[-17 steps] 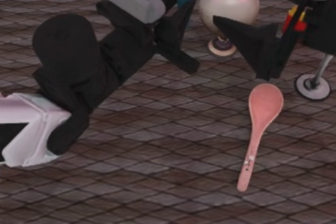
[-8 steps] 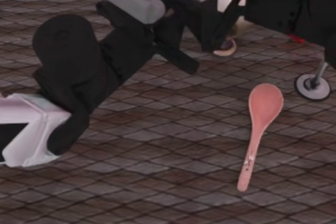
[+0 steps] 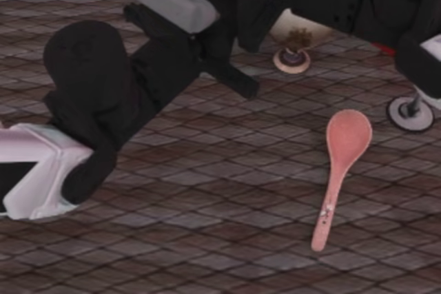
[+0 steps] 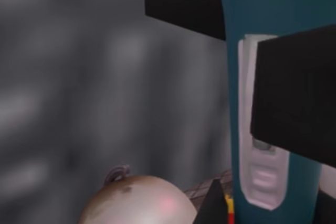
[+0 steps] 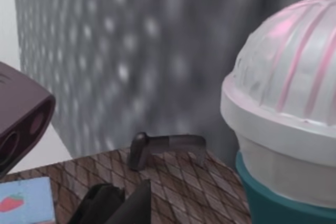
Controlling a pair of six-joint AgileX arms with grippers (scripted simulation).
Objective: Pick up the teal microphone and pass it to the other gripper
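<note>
Now your left gripper (image 4: 239, 48) has its fingers clenched on the teal microphone (image 4: 262, 3), one finger on each side of the handle, right by the white switch strip. The microphone is up off the worktop (image 3: 207, 239).

A second ago your right gripper (image 3: 224, 8) was well apart from it, out by the round ball on a stand (image 3: 296, 39). It has swung across, and its fingers are just beside the left fingers. They look spread apart and are not holding anything yet. From its own wrist view, the microphone's white head fills the near side, so it is very near.

That means the picking up is done. I think the passing is next: the right fingers need to close on the microphone before the left ones let go.

Count with me: one microphone, two grippers. Farther from the fingers there is one ball on a stand, one pink spoon (image 3: 344, 163) lying flat, and one small post with a round white foot (image 3: 410, 111).
</note>
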